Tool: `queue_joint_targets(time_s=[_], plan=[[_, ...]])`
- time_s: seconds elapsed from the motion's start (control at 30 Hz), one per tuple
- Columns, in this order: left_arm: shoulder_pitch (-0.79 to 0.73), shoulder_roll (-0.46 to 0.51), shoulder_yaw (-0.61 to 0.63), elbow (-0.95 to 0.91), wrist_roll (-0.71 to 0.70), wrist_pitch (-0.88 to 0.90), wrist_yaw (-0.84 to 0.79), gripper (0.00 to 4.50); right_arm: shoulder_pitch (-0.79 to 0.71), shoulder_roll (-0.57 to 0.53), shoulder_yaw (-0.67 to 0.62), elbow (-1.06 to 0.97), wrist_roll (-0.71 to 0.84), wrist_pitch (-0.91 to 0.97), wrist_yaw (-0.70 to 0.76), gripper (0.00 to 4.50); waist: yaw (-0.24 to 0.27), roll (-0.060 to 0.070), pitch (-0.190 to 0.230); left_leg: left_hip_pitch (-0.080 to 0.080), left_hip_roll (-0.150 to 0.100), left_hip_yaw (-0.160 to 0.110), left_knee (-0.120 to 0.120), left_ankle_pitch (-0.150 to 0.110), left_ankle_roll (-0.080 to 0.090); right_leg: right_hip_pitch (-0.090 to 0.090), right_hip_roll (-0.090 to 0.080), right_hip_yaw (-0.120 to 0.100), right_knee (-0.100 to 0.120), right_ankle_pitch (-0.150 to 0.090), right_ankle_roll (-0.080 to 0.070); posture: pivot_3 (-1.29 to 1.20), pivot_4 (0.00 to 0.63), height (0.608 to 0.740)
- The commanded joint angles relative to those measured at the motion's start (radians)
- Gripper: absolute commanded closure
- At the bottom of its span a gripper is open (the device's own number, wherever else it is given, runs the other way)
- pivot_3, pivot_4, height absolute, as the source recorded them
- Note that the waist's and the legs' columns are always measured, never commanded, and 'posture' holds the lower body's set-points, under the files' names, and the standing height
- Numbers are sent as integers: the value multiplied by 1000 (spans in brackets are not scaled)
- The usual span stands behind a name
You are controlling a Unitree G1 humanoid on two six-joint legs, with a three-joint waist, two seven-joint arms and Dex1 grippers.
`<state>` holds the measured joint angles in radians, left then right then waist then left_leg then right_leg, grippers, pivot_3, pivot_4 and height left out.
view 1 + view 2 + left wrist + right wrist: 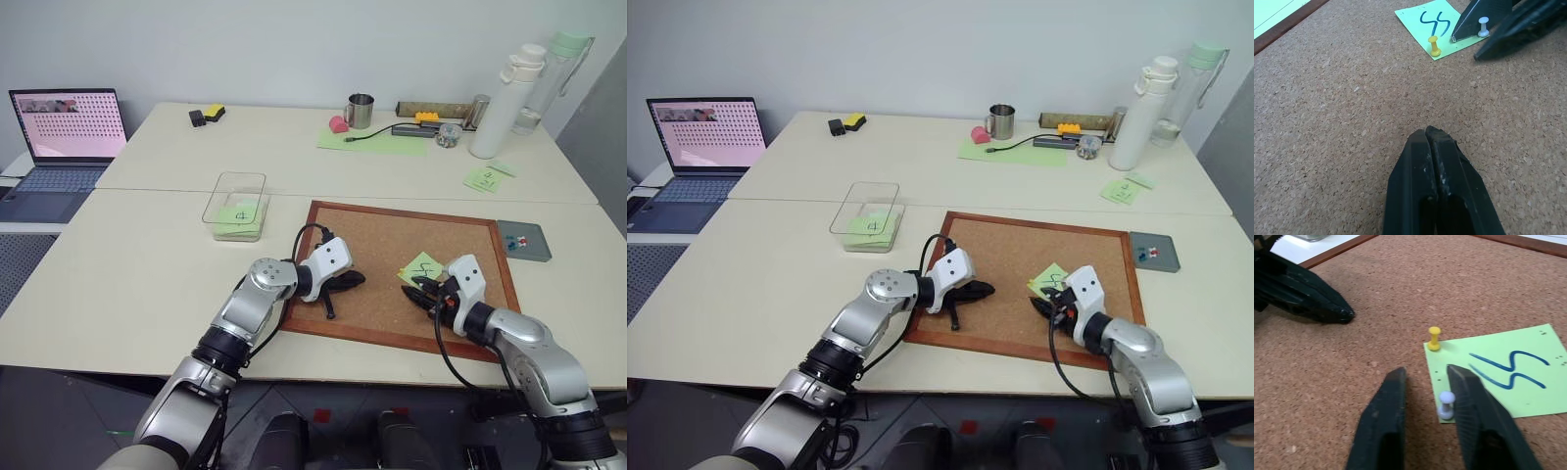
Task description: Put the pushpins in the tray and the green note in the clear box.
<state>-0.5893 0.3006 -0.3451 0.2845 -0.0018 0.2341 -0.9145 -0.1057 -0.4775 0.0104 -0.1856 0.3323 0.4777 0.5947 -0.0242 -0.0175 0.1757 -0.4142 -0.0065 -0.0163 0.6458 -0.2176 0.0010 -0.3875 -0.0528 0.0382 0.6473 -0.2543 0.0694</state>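
Black fingers of the right gripper [1425, 396] stand a little apart over the cork board [372, 245], with a white pushpin [1445, 404] between their tips, its head just beside the inner face of one finger [1476, 416]; whether the finger touches the pin cannot be told. That pin stands upright in one corner of the green note [1498, 377], which lies flat on the cork with a dark wavy squiggle drawn across it. Just past the gripper a yellow pushpin [1434, 338] is stuck in the neighbouring corner of the same note, standing apart from both fingers. Well apart across bare cork rests the left gripper [338, 286], its two fingers pressed together and holding nothing, its tip pointing toward the note. Beyond the board's wooden frame on the robot's right, the small dark grey tray [523, 240] sits on the pale surface [127, 274] with a red and a blue pushpin lying in it. On the board's other side, toward the robot's left, the clear box [236, 205] stands on the same surface, with another green note inside marked by a "4"-like sign.
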Motion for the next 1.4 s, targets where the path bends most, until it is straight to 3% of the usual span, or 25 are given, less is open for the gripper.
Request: queue_joint_targets(time_s=[0.03,0.1,0.53,0.73,1.0,1.37,1.4], plan=[[14,8,-7,10,16,20,7,4500,3,4,-23,-3,10,-21,12,4206,0,0,0,0,0,0,0,0,0,0,0,0,0,0,0,0,150,740],[15,8,-8,7,15,21,6,4500,3,6,-31,-4,14,-24,13,4484,0,0,0,0,0,0,0,0,0,0,0,0,0,0,0,0,150,740],[22,13,-13,3,16,15,-4,4500,-20,1,-140,-152,133,52,4,4484,0,0,0,0,0,0,0,0,0,0,0,0,0,0,0,0,150,740],[15,11,-16,12,19,10,-7,4500,-46,-4,-224,-114,174,72,-21,4484,0,0,0,0,0,0,0,0,0,0,0,0,0,0,0,0,150,740],[13,12,-16,12,19,11,-13,4500,-252,-73,-357,247,27,-20,-231,4484,0,0,0,0,0,2,0,0,0,0,0,1,0,0,0,0,150,740],[35,25,-12,-24,17,33,-8,4500,-451,-150,-362,766,-41,-161,-175,4484,-6,0,0,1,0,3,-1,0,0,0,0,3,0,0,0,0,150,740],[38,26,-12,-31,17,36,-8,4500,-462,-153,-362,796,-45,-176,-169,4229,-6,0,0,1,0,3,-1,0,0,0,0,3,0,0,0,0,150,740]])
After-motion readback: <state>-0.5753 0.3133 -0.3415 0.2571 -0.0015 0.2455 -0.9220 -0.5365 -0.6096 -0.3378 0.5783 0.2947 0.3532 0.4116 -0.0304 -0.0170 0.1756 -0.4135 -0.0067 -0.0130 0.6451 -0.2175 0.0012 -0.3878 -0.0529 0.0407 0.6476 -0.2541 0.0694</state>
